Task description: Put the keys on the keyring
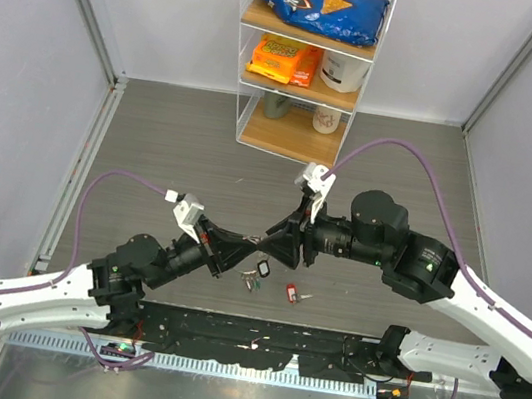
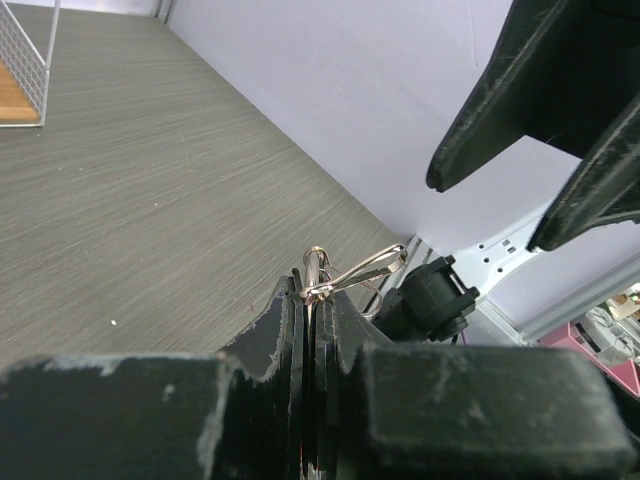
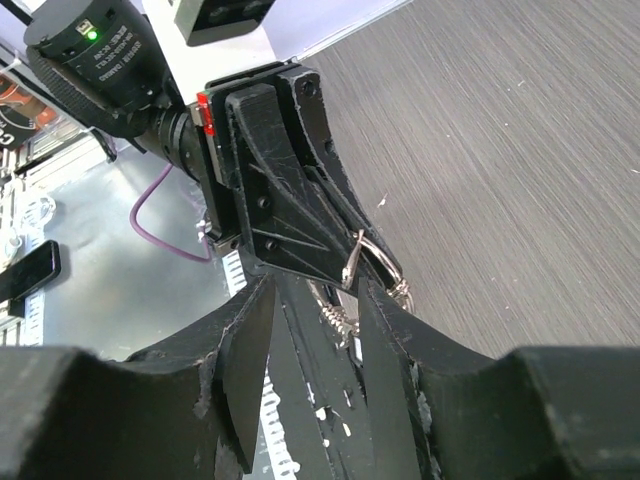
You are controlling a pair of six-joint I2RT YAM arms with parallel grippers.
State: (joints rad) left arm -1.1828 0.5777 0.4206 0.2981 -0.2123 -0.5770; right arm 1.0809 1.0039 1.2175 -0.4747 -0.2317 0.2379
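My left gripper [image 2: 318, 292] is shut on the keyring [image 2: 352, 272], a thin silver wire ring that sticks out past its tips. In the right wrist view the keyring [image 3: 376, 262] hangs at the tip of the left gripper [image 3: 345, 262], just ahead of my right gripper [image 3: 312, 325]. That one is open, and its right finger [image 3: 385, 360] is close beside the ring. Both grippers meet mid-table above the floor, left gripper [image 1: 257, 246] and right gripper [image 1: 277, 245]. The keys lie below them: a small cluster [image 1: 252, 280] and a red-headed key [image 1: 292, 293].
A white wire shelf [image 1: 306, 64] stands at the back with a chip bag, orange packets and cups. A black mat [image 1: 253, 344] runs along the near edge by the arm bases. A dark phone [image 3: 25, 275] lies on the metal surface at the left.
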